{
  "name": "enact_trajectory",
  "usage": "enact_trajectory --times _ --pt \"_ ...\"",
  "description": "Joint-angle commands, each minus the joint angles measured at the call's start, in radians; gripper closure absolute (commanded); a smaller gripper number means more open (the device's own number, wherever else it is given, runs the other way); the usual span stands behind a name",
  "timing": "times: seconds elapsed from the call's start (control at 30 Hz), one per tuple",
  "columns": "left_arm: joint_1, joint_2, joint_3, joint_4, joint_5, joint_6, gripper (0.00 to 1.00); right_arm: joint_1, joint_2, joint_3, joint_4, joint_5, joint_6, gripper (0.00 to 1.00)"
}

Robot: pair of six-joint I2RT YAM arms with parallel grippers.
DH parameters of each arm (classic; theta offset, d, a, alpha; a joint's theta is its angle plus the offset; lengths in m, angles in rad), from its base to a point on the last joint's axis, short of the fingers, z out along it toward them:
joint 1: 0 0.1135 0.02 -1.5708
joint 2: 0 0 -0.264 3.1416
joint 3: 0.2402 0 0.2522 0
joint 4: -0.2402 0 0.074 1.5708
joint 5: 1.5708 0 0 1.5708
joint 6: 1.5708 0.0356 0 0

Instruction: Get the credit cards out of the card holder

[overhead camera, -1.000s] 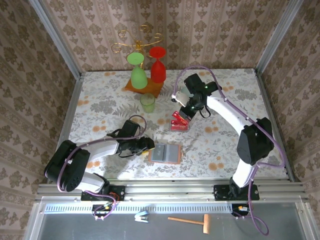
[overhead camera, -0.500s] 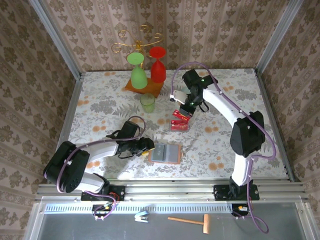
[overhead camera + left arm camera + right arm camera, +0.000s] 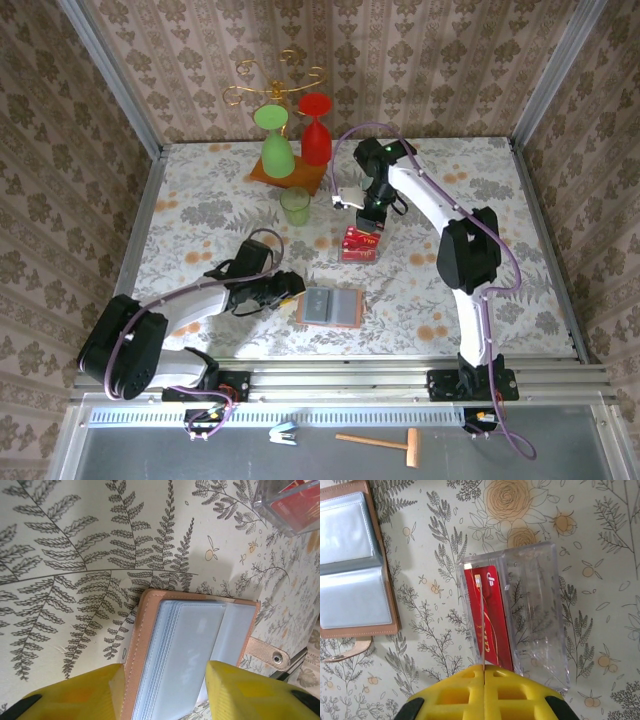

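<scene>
Nearest the arm bases, the card holder lies opened flat on the floral table, tan outside down and grey-blue sleeves up. In both wrist views its clear pockets look empty, so the emptying seems nearly or wholly done; whether a card hides in the stacked sleeves cannot be told. The left gripper is at the holder's left side with its yellow fingers spread, one just beside the tan edge and the other over the sleeves. Whether they press on the holder or only hover cannot be told. A little farther out, well apart from the holder, stands a clear plastic box with red credit cards lying in its near compartment; the far compartment looks bare. Directly over this box the right gripper has its fingers pressed together, apparently pinching a single credit card seen edge-on as a thin line above the red ones. What seems left is to let that card drop into the box. Beyond the box sits a pale green cup, contents not visible, and farthest back a gold wire stand on a wooden base holds a green glass and a red glass upside down.
</scene>
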Motion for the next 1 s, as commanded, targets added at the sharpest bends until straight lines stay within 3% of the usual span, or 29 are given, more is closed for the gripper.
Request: enact_trajectory --times 0.0,0.73,0.97 --pt "0.015 -0.017 0.013 -0.025 -0.007 -0.008 0.53 -0.003 0.041 0.057 -0.08 0.007 -0.058 1.0" --pt "0.049 -0.012 0.005 -0.032 0.013 0.004 0.53 0.005 0.167 0.101 -0.098 -0.011 -0.089 1.0" --pt "0.055 -0.009 0.008 -0.032 0.02 0.008 0.53 0.009 0.161 0.102 -0.096 0.012 -0.076 0.89"
